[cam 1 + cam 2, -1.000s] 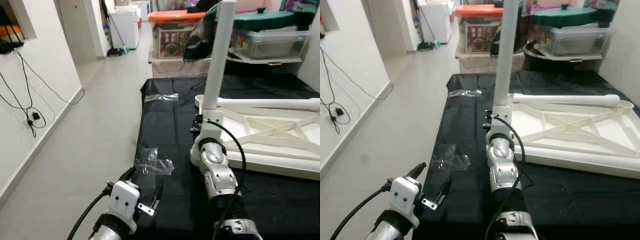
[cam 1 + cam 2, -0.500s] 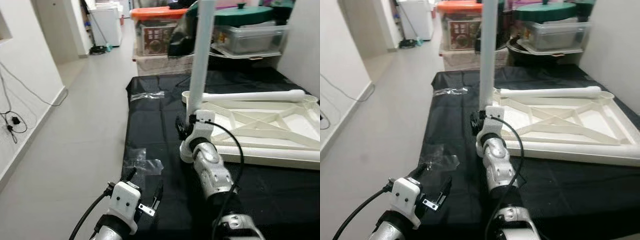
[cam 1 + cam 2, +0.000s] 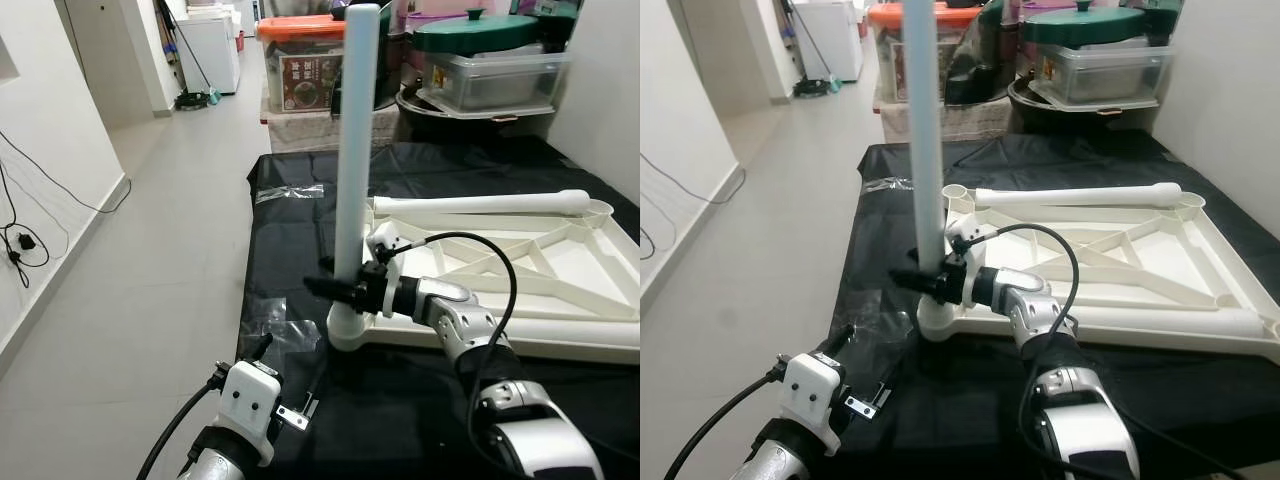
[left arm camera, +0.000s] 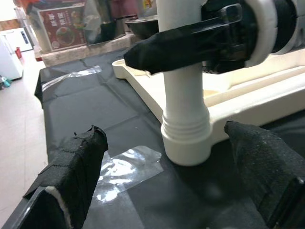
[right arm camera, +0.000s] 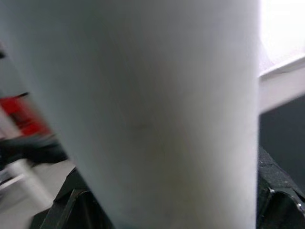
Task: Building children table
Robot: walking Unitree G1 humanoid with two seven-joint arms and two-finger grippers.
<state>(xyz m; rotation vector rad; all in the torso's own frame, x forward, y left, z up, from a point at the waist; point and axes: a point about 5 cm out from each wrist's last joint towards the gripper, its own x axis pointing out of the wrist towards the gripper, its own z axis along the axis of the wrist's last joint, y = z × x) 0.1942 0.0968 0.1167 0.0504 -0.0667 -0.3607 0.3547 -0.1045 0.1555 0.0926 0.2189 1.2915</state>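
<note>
Leg: white tube (image 3: 355, 150) standing upright in the socket (image 3: 347, 328) at the near-left corner of the upturned tabletop (image 3: 560, 290), near the counter's left edge.
Right gripper: (image 3: 335, 290) black fingers clamped across the leg low down, just above the socket.
Left gripper: (image 4: 167, 191) spread wide, holding nothing, hovering low at the counter's near-left corner, facing the socket.
Doing it well: I'd keep the tube plumb, twist it round to screw it in, and seat the ribbed collar (image 4: 186, 126) fully.
Materials: smooth matte plastic, cream; ribbed underside with diagonal braces.
Spare legs: one (image 3: 480, 204) lies along the tabletop's far edge.
Counter: black sheet (image 3: 290, 260), slightly glossy; crinkly clear wrapper (image 3: 290, 330) beside the socket.
</note>
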